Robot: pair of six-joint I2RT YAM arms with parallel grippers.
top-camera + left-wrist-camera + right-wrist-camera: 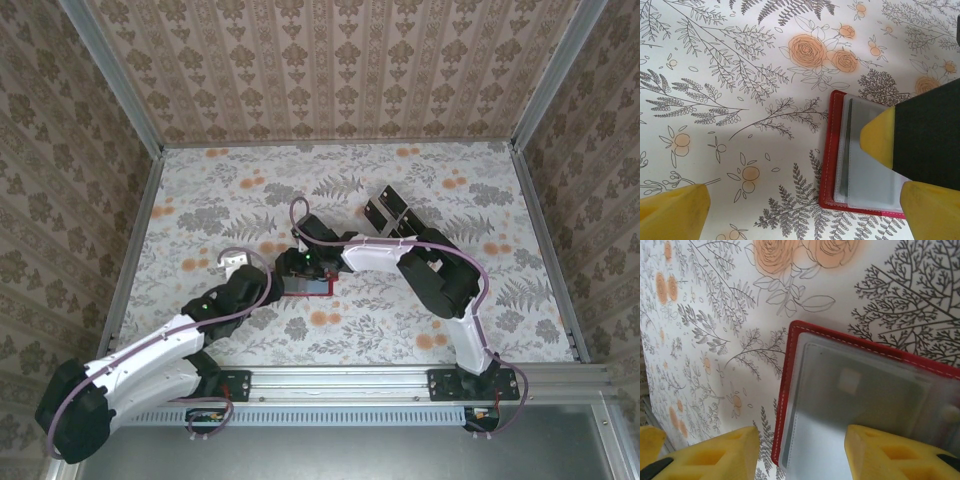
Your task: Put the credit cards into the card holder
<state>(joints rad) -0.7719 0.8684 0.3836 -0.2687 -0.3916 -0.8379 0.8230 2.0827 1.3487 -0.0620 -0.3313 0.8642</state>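
Red card holder (865, 385) open beneath right hand (800, 435).

Left hand (802, 212) wide open, right hand (802, 450) part-open

Far-left table (200, 200) open; right arm (385, 255) seemingly blocks card holder's (318, 288) right side.

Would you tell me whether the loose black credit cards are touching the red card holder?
Apart. The top view shows the credit cards lying farther back, with bare table between them and the card holder.
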